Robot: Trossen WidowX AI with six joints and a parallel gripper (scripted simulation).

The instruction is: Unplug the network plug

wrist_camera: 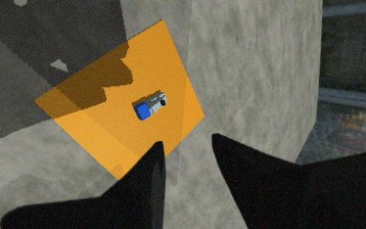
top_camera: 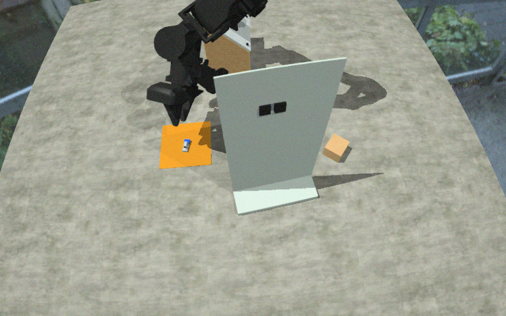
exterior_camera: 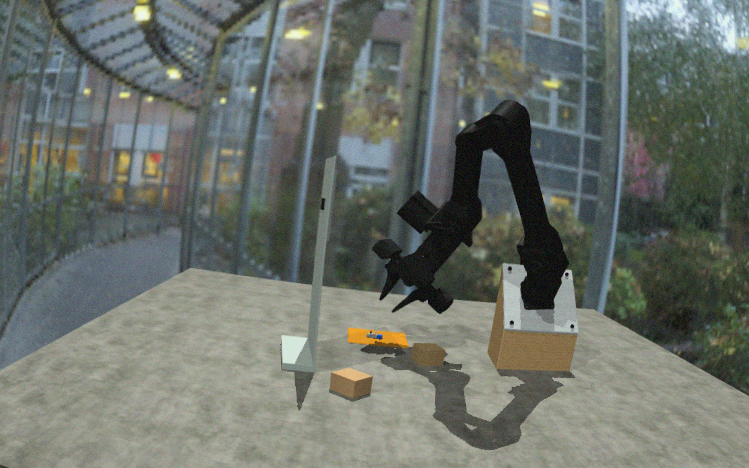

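Jaws part-open, holding nothing; plug point(wrist_camera: 150, 106) flat on orange square point(wrist_camera: 92, 122); no legible writing.

Hand point(exterior_camera: 401, 296) hanging apart above bench point(top_camera: 89, 243), upright panel point(top_camera: 275, 129) close at 3 o'clock, open bench toward 9 o'clock

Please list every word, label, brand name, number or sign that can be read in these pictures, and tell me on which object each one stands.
None: no readable text shows in any view.
The upright panel is plain, with only two dark sockets.
The plug, the orange marked square, the tan block and the arm's base box bear no writing.
The hand is plain black.
The background buildings are too blurred to show any sign.
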